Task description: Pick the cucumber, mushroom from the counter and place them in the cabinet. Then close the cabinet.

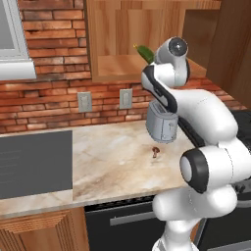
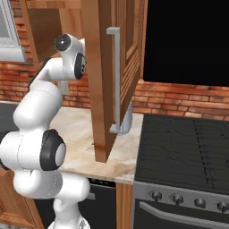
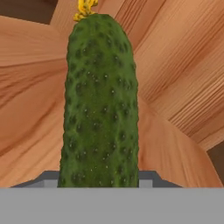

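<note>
So the cucumber [image 3: 100,105] is clamped in the gripper [image 3: 99,177], sticking straight out from between the fingers with its yellow tip pointing at the wood inside the cabinet [image 1: 122,66]. From the left base view you can see the cucumber [image 1: 145,53] up over the cabinet's bottom board. The mushroom [image 1: 155,150] sits on the counter [image 1: 108,157], just in front of the toaster [image 1: 162,125]. The cabinet door [image 2: 105,80] hangs open.
</note>
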